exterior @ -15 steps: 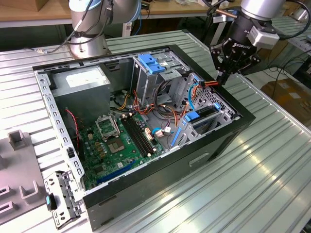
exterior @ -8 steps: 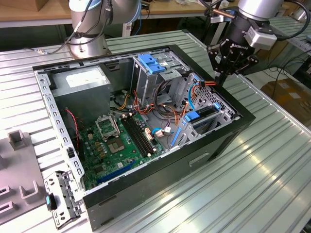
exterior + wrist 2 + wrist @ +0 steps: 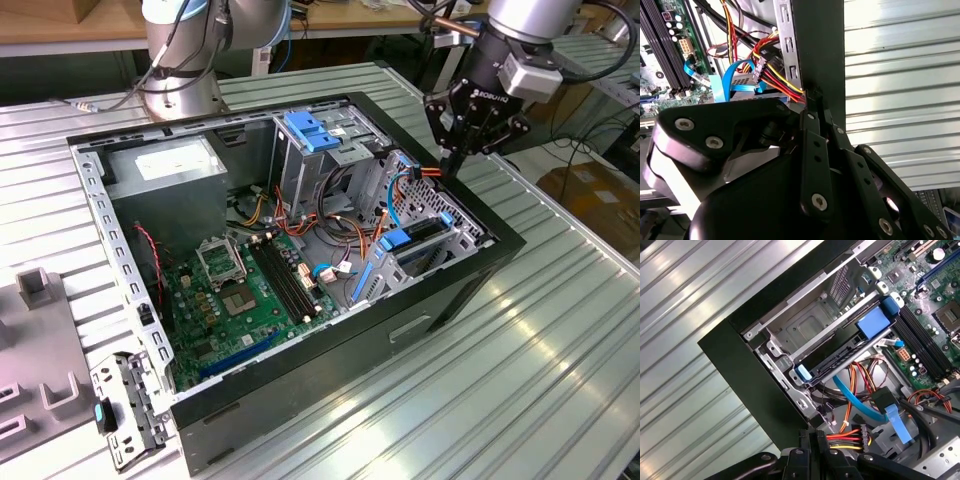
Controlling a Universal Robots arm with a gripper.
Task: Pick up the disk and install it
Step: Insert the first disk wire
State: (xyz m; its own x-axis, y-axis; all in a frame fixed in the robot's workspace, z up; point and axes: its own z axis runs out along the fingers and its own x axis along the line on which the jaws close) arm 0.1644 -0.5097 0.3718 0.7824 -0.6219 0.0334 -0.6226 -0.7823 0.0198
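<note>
An open black computer case point(image 3: 440, 300) holds the disk point(image 3: 847, 357), dark with blue rails, seated in its metal bay. The gripper point(image 3: 447, 165) hovers above the case's right edge, its fingers closed on a power cable.

Bright, even indoor light; sharp outside, soft close to the wrist cameras.

In the exterior view the ribbed metal table point(image 3: 560, 330) shines in pale streaks around the open computer case point(image 3: 300, 270), whose interior sits in mild shade with soft shadows. In both wrist views the table beside the case glares nearly white, and the black gripper point(image 3: 812, 165) linkage nearest the lens is dark and slightly out of focus.
</note>
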